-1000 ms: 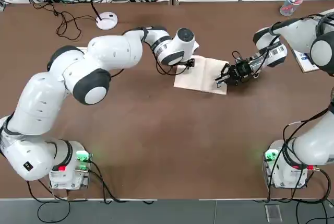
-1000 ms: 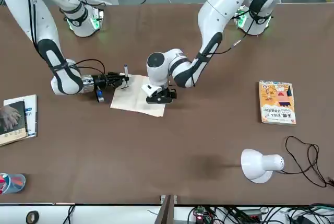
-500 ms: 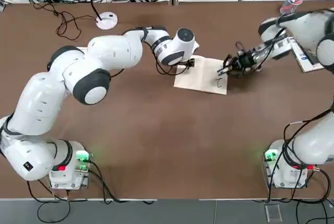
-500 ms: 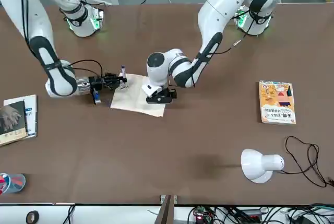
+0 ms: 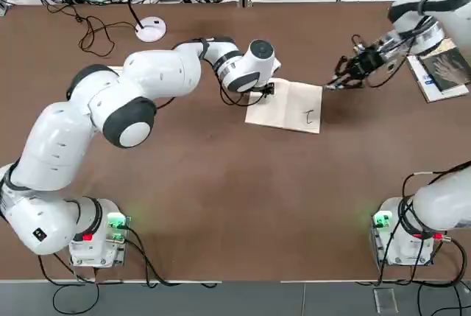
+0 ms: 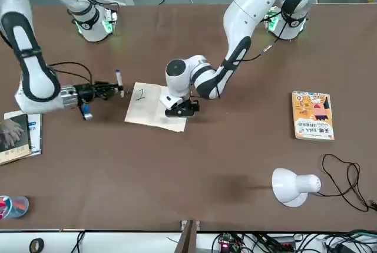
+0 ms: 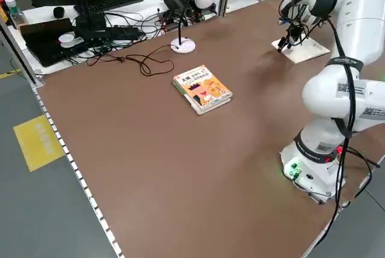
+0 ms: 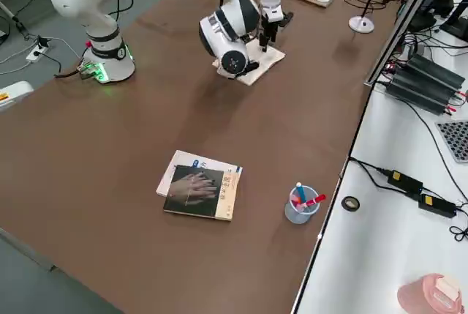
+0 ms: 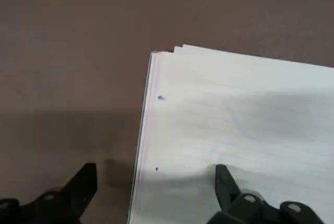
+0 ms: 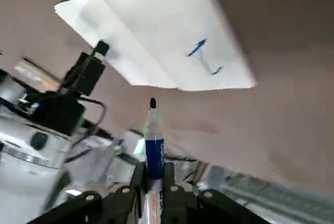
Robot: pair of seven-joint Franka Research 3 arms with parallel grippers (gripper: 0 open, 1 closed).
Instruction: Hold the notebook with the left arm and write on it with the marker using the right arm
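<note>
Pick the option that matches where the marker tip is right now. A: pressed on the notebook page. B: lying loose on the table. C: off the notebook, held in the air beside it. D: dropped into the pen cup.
C: the right gripper holds the marker clear of the notebook, which already carries a blue mark, while the left gripper rests on its far corner.

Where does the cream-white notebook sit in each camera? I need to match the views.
Top view: cream-white rectangular paper notebook, just right of centre.
Front view: notebook, left of centre.
Left side view: notebook, upper right.
Right side view: notebook, top centre, partly behind an arm.
Left wrist view: notebook, right half.
Right wrist view: notebook, upper middle.
Shared landmark: left arm's black fingers at its edge.
</note>
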